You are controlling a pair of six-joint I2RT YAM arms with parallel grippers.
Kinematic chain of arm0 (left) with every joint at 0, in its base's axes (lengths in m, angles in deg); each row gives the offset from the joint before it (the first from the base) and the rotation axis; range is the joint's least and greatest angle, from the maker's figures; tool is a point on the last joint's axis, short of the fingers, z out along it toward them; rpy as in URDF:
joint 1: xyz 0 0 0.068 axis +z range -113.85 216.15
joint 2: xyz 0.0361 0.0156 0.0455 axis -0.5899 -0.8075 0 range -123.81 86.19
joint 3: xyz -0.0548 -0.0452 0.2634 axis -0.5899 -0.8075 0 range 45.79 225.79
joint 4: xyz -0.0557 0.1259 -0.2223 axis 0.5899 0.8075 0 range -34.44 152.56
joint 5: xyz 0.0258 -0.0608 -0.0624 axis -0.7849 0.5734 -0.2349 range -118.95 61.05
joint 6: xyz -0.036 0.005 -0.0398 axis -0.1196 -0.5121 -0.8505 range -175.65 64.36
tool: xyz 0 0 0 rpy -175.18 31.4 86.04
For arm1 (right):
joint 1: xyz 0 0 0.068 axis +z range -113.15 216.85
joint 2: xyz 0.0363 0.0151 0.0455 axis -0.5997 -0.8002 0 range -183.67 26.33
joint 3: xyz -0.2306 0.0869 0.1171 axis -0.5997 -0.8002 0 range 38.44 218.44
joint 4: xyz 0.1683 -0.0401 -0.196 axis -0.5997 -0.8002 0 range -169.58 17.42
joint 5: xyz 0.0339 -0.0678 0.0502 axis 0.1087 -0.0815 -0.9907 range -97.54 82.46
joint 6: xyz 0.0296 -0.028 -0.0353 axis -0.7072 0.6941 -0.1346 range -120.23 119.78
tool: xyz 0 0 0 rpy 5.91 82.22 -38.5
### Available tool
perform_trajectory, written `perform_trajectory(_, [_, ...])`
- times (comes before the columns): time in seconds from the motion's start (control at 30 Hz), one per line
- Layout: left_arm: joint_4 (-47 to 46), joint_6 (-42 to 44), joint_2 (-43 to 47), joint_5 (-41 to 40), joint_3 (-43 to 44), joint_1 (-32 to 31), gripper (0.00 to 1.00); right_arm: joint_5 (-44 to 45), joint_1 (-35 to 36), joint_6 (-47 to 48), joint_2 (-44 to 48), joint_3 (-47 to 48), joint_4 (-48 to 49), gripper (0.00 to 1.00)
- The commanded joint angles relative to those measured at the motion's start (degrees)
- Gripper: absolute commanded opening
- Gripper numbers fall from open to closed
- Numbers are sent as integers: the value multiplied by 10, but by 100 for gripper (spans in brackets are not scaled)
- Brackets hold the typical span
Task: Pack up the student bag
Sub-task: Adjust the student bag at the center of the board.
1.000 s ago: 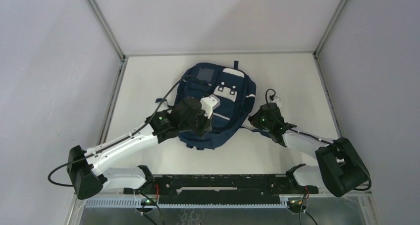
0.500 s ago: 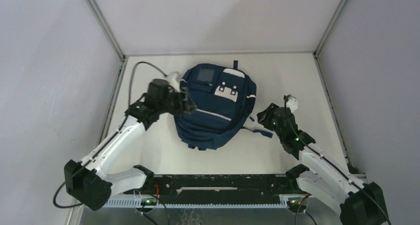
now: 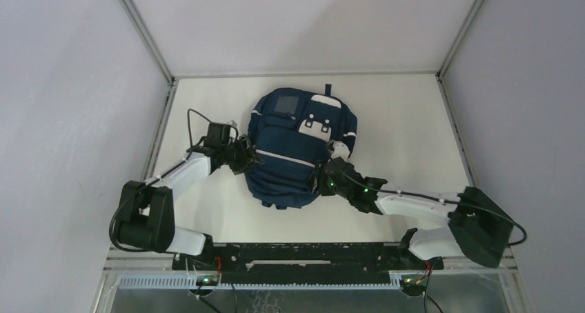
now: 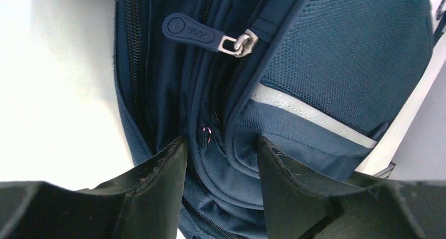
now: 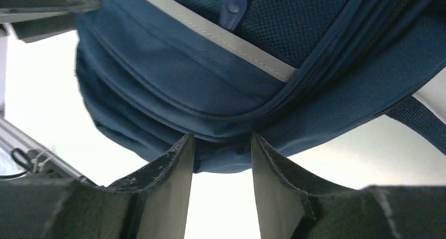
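Observation:
The student bag [image 3: 296, 147], navy with white patches and a grey window, lies flat in the middle of the table. My left gripper [image 3: 250, 160] is at its left side. In the left wrist view this gripper [image 4: 221, 141] stands open, and a fold of bag fabric [image 4: 326, 55] bulges between its fingers below a navy zipper pull [image 4: 192, 31]. My right gripper [image 3: 323, 182] is at the bag's lower right edge. The right wrist view shows it [image 5: 222, 136] open, fingertips touching the bag's rim [image 5: 173, 81], with bare table between the fingers.
The white table [image 3: 414, 120] is walled by pale panels and metal posts. A black rail [image 3: 296, 254] runs along the near edge. A dark strap [image 5: 421, 120] trails from the bag to the right. Part of the left arm [image 5: 42, 2] shows beyond the bag.
The left gripper came off the bag's top, swung out left and settled at its left side. The right gripper moved in from the right to the lower right edge. Both opened.

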Motion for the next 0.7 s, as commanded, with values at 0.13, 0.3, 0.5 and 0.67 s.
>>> perform_trajectory(0.13, [-103,-65,-28,91,2,-189,56,-80,-151,-9,-39,-14,13,50])
perform_trajectory(0.3, [-67,-36,-40,135,93,-292,57,-67,-219,58,60,-13,-44,50])
perform_trajectory(0.5, [45,54,30,28,129,-240,60,-66,-228,107,180,33,-153,51])
perform_trajectory(0.67, [84,117,31,-34,126,-201,60,-70,-228,92,242,33,-208,51])
